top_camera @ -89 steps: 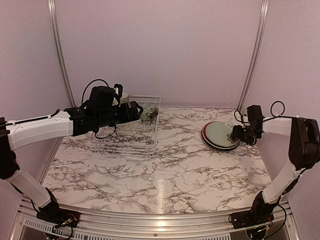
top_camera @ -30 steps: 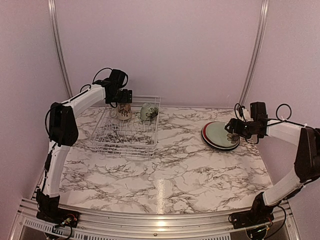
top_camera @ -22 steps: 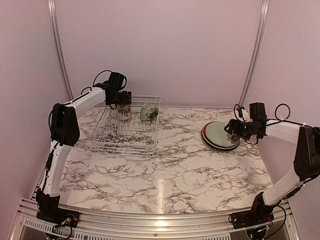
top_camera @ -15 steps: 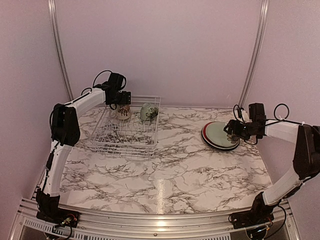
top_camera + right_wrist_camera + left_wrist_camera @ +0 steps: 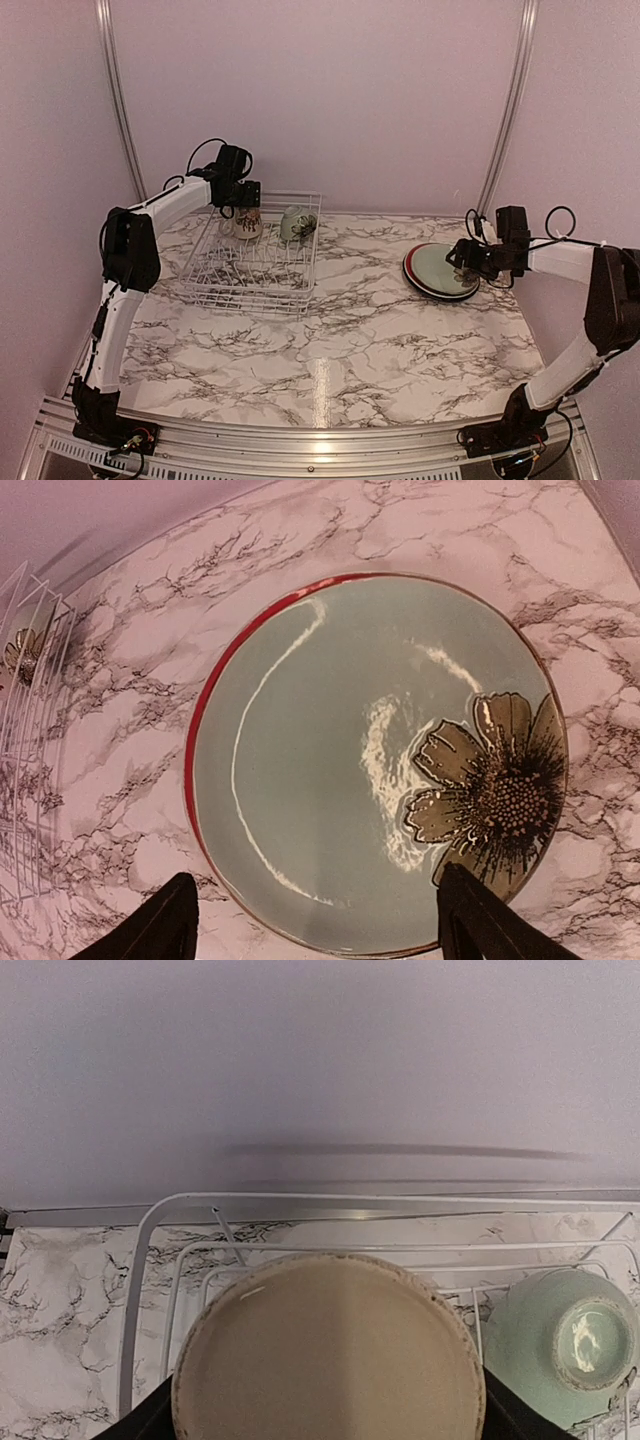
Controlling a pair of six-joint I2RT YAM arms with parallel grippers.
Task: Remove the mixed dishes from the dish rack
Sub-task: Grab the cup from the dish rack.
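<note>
**Left gripper closed, right open, mug and bowl in the rack**

My left gripper (image 5: 244,205) has closed on the upside-down mug (image 5: 330,1360) in the far left corner of the rack (image 5: 245,275), a finger (image 5: 145,1428) either side of it. The bowl (image 5: 560,1345) lies tipped just right of it. My right gripper (image 5: 315,880) is spread above the green plate (image 5: 330,770), stacked on a red-rimmed plate (image 5: 192,742) on the table (image 5: 330,340), far right.
</note>
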